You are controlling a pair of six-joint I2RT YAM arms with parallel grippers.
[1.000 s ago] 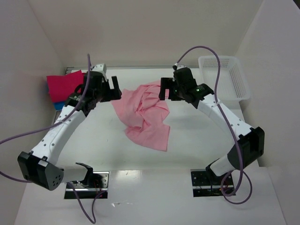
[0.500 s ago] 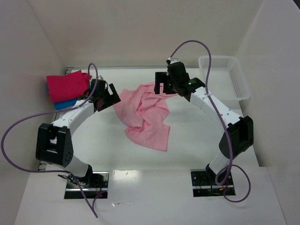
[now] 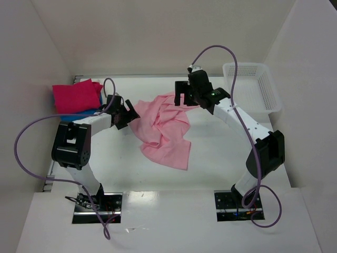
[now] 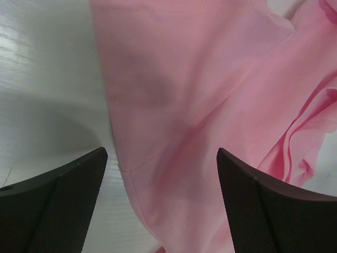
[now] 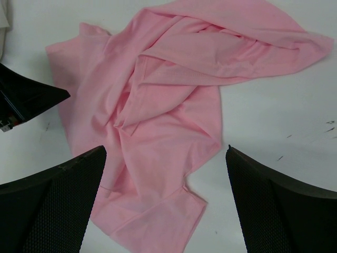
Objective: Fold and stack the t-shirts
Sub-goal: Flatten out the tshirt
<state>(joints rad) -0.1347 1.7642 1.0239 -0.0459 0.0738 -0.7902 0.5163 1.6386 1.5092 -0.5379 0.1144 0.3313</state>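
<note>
A light pink t-shirt (image 3: 164,128) lies crumpled in the middle of the table; it also shows in the left wrist view (image 4: 200,105) and the right wrist view (image 5: 158,116). A folded magenta t-shirt (image 3: 75,96) sits on a folded blue one (image 3: 73,115) at the far left. My left gripper (image 3: 129,117) is open, low at the pink shirt's left edge, with cloth between its fingers (image 4: 63,200). My right gripper (image 3: 183,97) is open, above the shirt's far edge, holding nothing.
A white mesh basket (image 3: 251,87) stands at the far right. White walls close in the table on the left, back and right. The left arm's purple cable (image 3: 31,137) loops out to the left.
My left arm has swung in and lowered its gripper onto the pink shirt's left edge. My right gripper shifted slightly left and back one second ago, then held still.
</note>
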